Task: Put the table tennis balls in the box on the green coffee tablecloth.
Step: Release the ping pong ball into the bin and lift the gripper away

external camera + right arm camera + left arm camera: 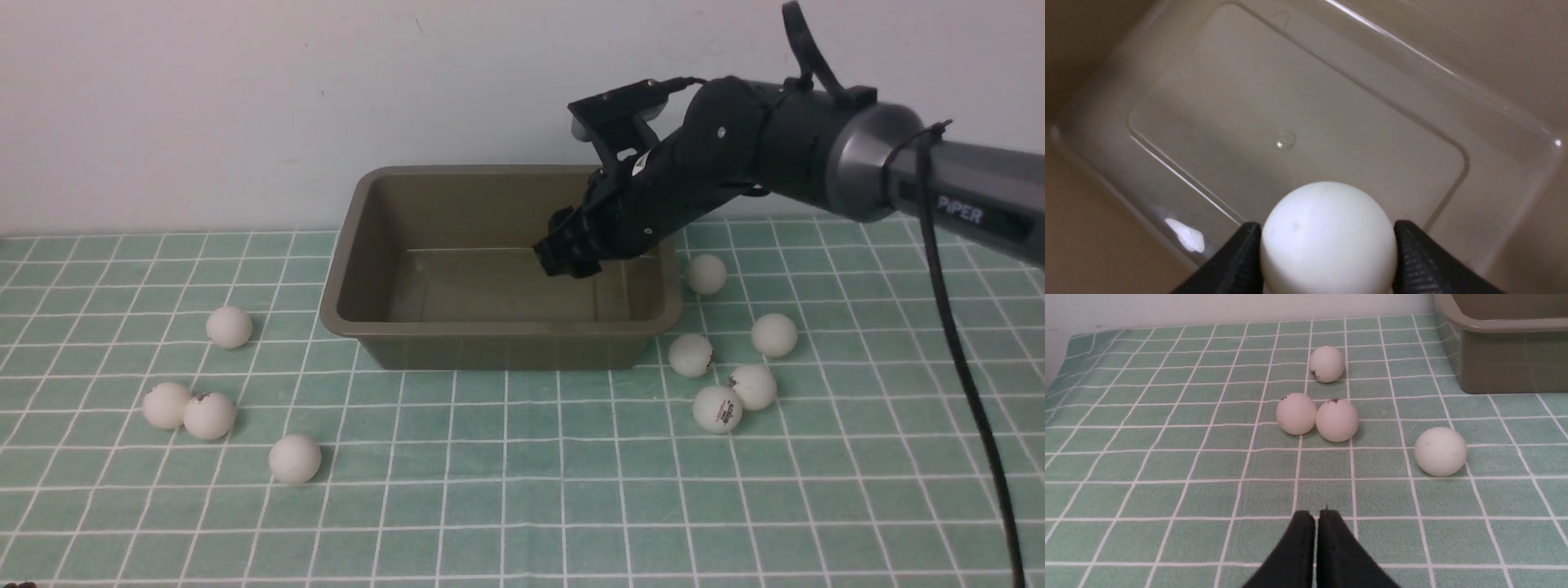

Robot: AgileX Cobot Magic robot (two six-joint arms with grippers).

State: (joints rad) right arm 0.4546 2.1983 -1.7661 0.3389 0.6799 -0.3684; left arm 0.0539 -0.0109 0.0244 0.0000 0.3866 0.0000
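Right jaws clamped on white ball (1327,239), over box (1298,102) floor

The right arm (735,155) is matte black at the wrist, with a silver-grey collar (857,163), white "PiPER" lettering (959,208) and a black cable (953,327). The right gripper (1327,226) has black, ribbed fingers (1425,265); the left gripper (1315,516) has plain black ones.

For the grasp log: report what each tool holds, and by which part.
Right tool holds one table tennis ball by its opposite sides, over the box. Left tool is shut on nothing.
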